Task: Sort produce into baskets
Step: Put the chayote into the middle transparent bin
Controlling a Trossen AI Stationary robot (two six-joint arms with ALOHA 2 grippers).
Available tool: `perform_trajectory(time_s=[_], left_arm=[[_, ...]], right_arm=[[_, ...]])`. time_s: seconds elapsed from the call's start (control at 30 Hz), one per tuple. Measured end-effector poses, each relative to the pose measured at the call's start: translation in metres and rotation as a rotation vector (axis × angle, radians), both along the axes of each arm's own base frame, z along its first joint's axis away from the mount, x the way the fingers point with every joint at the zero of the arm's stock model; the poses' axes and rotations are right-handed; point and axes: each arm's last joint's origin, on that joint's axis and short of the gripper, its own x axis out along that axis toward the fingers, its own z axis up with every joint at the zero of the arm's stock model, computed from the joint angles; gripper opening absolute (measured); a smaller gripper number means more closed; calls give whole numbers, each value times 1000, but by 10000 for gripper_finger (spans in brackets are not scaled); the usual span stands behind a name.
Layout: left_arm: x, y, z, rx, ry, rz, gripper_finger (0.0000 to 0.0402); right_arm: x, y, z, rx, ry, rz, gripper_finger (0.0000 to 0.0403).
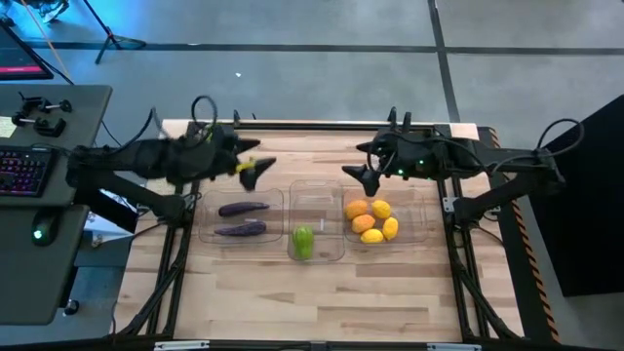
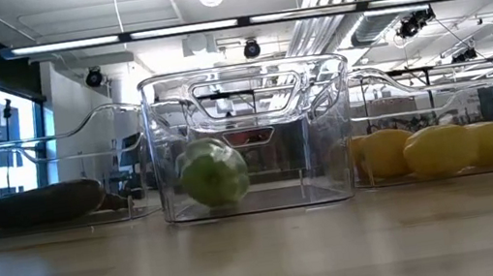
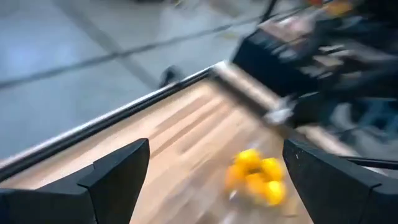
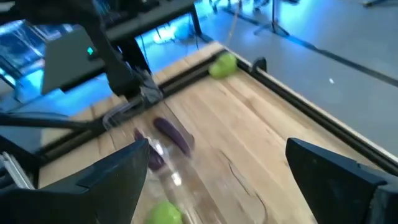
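Right wrist view gives the best look at the one piece not yet sorted: a green lumpy piece (image 4: 222,65) lying loose on the table's wood (image 4: 261,130), close to the far rail. From the high view I judge it sits just beside the left gripper (image 1: 255,174), on that hand's far side, though I can't place it sharply there.

It looks like a light, hard toy with a smooth skin, so it should neither crush nor weigh much, but it could roll or squirt out of a pinch. I'd take it across its fat belly, fingers low on either side.

The left gripper's fingers (image 3: 118,171) stand wide apart with nothing between them and touch nothing. The right gripper (image 1: 363,177) hangs just beyond the right basket (image 1: 419,229) of lemons (image 1: 380,209) and orange fruits (image 1: 357,208), also spread wide and empty.

Its twin green piece (image 2: 213,172) is in the middle basket (image 2: 323,126), nearer us than both hands; two eggplants (image 1: 244,209) fill the left basket (image 1: 207,234).
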Motion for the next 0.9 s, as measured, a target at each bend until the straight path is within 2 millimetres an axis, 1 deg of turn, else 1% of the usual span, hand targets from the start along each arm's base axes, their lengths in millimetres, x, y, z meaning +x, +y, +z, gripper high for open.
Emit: perform_trajectory(time_s=[0.07, 0.13, 0.2, 0.3, 0.37, 0.43, 0.53, 0.67, 0.73, 0.8, 0.9], left_arm=[[-4, 23, -9, -63, 83, 59, 356], [-8, 49, -20, -137, 186, 123, 356], [-13, 76, -34, -205, 320, 195, 356], [-18, 112, -55, -262, 517, 288, 356], [-20, 132, -69, -297, 645, 324, 356], [-20, 148, -83, -333, 756, 341, 356], [-19, 166, -100, -373, 876, 359, 356], [-18, 183, -121, -379, 941, 408, 356], [-18, 191, -134, -389, 948, 434, 356], [-23, 198, -150, -435, 953, 472, 356], [-31, 203, -171, -525, 952, 551, 356]], right_arm=[[-1, 0, -4, 14, 39, -9, 367], [2, 0, -11, 29, 82, -19, 367], [8, 0, -20, 35, 139, -26, 367], [16, 1, -30, 36, 195, -42, 367], [18, 0, -36, 13, 240, -74, 367], [15, -3, -41, -21, 289, -153, 367], [5, -8, -45, -65, 358, -278, 367], [-11, -18, -52, -73, 513, -340, 367], [-18, -24, -56, -103, 620, -336, 367], [-22, -32, -63, -146, 692, -318, 367], [-28, -47, -78, -183, 776, -257, 367]])
